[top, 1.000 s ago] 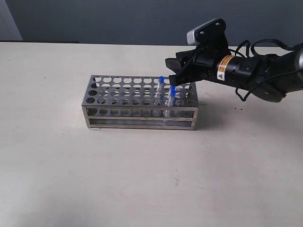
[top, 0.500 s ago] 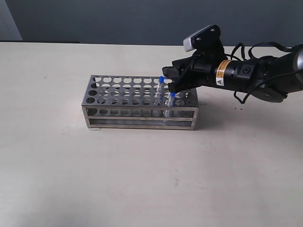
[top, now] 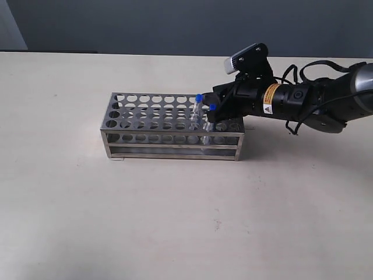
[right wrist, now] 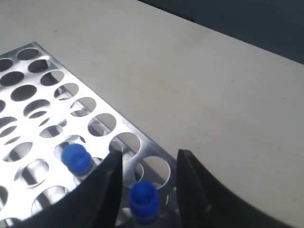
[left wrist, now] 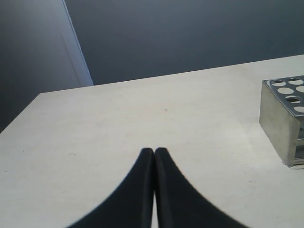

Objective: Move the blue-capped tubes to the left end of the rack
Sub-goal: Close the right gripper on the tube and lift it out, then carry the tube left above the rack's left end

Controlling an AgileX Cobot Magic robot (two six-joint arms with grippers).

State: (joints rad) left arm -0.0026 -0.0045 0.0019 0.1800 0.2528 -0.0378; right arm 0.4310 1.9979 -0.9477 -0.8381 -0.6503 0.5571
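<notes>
Exterior view: pale matte table [top: 70, 204]. The rack [top: 151, 116] sits mid-frame; it is silver sheet metal, open-sided, with a top plate full of round holes.

Task judged barely begun: the holes at the rack's left end are empty, and both visible blue-capped tubes [top: 199, 98] stand at its right end.

Right gripper [right wrist: 148, 189]: smooth black fingers parted, straddling one tube's glossy round cap with a gap either side, not gripping.

Left gripper [left wrist: 154, 159]: tapered black fingers pressed together, nothing held, over bare table near one end of the rack.

Tubes are thin, clear plastic.
</notes>
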